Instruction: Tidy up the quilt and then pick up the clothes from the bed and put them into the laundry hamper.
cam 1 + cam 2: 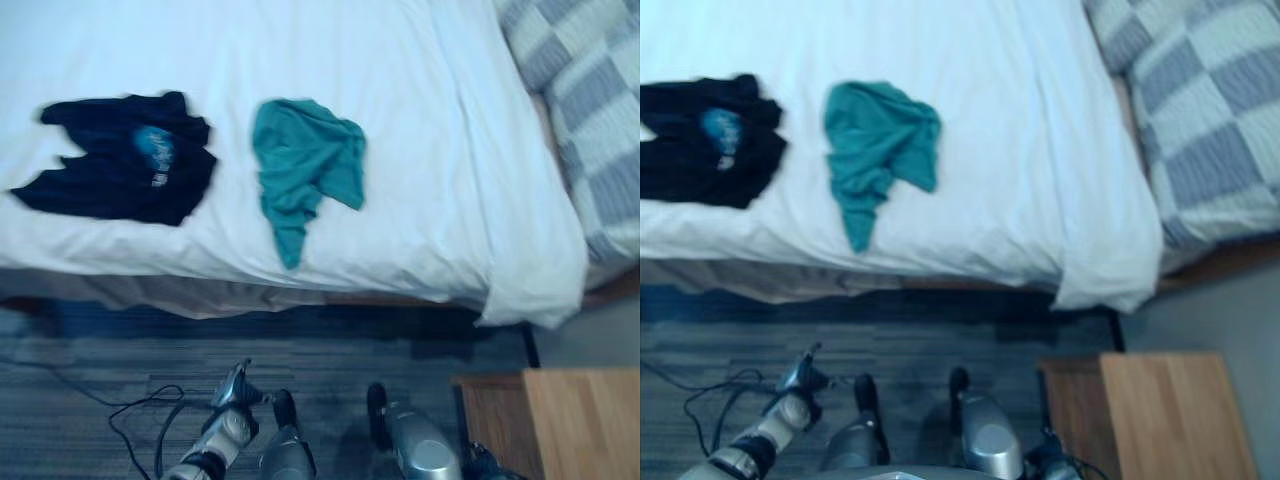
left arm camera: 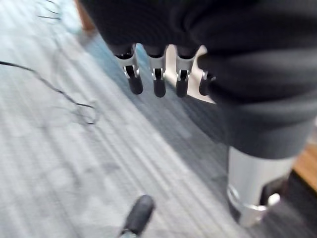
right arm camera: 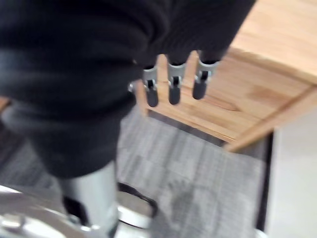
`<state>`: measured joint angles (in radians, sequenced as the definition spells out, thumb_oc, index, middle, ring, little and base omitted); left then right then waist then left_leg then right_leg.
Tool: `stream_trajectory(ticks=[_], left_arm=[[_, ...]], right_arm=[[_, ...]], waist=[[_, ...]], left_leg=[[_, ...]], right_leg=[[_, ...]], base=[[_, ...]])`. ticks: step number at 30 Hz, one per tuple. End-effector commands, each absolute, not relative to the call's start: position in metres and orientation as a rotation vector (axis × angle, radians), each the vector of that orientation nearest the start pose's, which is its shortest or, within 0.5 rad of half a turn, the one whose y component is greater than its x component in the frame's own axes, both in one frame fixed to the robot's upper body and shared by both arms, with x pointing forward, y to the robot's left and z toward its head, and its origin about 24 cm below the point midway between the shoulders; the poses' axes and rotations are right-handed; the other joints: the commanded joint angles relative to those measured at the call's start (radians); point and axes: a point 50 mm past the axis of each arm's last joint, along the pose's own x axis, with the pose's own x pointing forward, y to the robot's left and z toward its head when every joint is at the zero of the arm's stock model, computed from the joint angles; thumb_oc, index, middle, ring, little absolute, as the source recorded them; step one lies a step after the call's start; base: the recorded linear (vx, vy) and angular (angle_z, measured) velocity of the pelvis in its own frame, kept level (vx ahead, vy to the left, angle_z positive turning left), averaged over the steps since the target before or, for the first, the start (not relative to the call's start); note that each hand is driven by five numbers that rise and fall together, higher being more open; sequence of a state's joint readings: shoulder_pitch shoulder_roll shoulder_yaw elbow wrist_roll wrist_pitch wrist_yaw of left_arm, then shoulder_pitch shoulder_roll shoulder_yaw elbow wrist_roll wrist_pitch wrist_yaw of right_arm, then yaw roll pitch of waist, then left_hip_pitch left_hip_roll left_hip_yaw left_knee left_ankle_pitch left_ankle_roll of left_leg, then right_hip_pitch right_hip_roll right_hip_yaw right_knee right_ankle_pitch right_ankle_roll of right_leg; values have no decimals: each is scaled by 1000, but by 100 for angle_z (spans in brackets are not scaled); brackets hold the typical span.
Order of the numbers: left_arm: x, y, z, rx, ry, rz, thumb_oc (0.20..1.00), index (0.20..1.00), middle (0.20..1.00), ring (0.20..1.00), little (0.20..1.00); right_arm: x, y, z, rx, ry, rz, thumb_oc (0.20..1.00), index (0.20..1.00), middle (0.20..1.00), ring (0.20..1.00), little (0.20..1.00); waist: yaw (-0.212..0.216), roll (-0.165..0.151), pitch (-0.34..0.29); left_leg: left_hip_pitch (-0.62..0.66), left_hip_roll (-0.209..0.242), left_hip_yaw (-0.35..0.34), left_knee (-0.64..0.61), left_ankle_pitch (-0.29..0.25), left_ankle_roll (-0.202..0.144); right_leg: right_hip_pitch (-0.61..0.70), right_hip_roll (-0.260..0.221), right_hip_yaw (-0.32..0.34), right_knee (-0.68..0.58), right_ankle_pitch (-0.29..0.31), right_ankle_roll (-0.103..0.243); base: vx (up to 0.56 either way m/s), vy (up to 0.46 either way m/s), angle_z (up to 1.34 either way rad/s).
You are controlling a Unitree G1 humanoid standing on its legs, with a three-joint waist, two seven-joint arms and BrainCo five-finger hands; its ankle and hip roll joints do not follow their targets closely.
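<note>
Plainly, neither garment has been lifted yet: the teal shirt [image 1: 305, 170] and the dark shirt [image 1: 120, 160] lie flat on the white quilt [image 1: 420, 150], apart, the dark one at nine o'clock of the teal. The quilt looks smoothed, likely why both hands hang low over the floor [image 1: 90, 380]. The left hand [image 2: 157, 74] and right hand [image 3: 171, 82] show straight, relaxed fingers, holding nothing. The teal shirt's long axis runs twelve to six, its narrow tail pointing at six, toward the bed edge. A wooden nightstand [image 1: 560, 420] sits at four o'clock.
</note>
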<state>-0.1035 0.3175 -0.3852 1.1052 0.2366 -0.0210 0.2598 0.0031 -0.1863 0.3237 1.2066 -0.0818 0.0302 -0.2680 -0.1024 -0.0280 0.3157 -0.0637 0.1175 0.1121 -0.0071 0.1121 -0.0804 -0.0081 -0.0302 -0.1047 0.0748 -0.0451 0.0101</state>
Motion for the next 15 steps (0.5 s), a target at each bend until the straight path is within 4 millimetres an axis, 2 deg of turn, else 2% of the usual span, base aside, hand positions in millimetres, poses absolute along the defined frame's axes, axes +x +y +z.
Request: stream_trajectory(ticks=[1,3,5,7,9,10,11,12,13,14,15], left_arm=[[187,216,-124,694,809,4,1000,1000,1000,1000,1000],[177,214,-129,677,830,10,1000,1000,1000,1000,1000],[170,211,-133,680,842,5,1000,1000,1000,1000,1000],[166,210,-135,680,852,17,1000,1000,1000,1000,1000],[165,211,-135,686,850,15,1000,1000,1000,1000,1000],[165,211,-135,686,851,14,1000,1000,1000,1000,1000],[163,216,-136,686,875,8,1000,1000,1000,1000,1000],[163,219,-135,701,882,2,1000,1000,1000,1000,1000],[167,217,-135,723,874,-35,1000,1000,1000,1000,1000],[167,218,-135,723,874,-35,1000,1000,1000,1000,1000],[170,219,-133,746,866,-45,1000,1000,1000,1000,1000]], right_arm=[[135,-213,-151,-690,1050,-11,1000,1000,1000,1000,1000],[154,-216,-143,-703,993,-39,1000,1000,1000,1000,1000],[164,-216,-138,-683,954,-50,1000,1000,1000,1000,1000],[170,-217,-134,-672,921,-48,1000,1000,1000,1000,1000],[166,-222,-135,-661,932,-58,1000,1000,1000,1000,1000],[166,-222,-135,-661,933,-58,1000,1000,1000,1000,1000],[157,-224,-138,-640,963,-51,1000,1000,1000,1000,1000],[146,-225,-143,-627,1004,-50,1000,1000,1000,1000,1000],[137,-219,-148,-588,1040,-49,1000,1000,1000,1000,1000],[137,-218,-148,-588,1040,-49,1000,1000,1000,1000,1000],[136,-211,-150,-561,1044,-48,1000,1000,1000,1000,1000]], waist=[[15,13,65],[22,24,63],[26,19,45],[32,16,18],[37,20,-5],[36,20,-5],[34,30,-35],[30,23,-47],[19,1,-41],[22,-2,-42],[17,-14,-25]], left_leg=[[-109,-53,77,379,-168,-67],[-113,-5,75,371,-189,-58],[-94,71,57,285,-195,-54],[-66,163,11,140,-121,-67],[-65,217,-5,48,-51,-75],[-62,217,-5,42,-49,-76],[-32,218,6,-30,-52,-91],[-15,195,14,-53,-61,-95],[-10,153,24,-22,-86,-82],[-11,149,27,-20,-87,-81],[17,128,56,-23,-105,-62]], right_leg=[[-28,-72,-5,58,-126,56],[-29,-100,-9,35,-112,70],[-26,-156,-15,3,-92,103],[-14,-215,-8,-31,-74,140],[6,-249,-19,-50,-72,166],[9,-249,-21,-52,-73,166],[24,-263,-24,-33,-82,189],[29,-281,-14,-10,-65,205],[5,-336,-12,99,29,222],[0,-340,-8,103,28,224],[-40,-356,-8,181,102,204]], base=[[-163,207,78],[-75,253,28],[73,380,19],[181,532,14],[170,483,13],[280,567,16],[322,549,17],[473,923,32],[263,553,17],[182,509,-4],[76,288,-7]])
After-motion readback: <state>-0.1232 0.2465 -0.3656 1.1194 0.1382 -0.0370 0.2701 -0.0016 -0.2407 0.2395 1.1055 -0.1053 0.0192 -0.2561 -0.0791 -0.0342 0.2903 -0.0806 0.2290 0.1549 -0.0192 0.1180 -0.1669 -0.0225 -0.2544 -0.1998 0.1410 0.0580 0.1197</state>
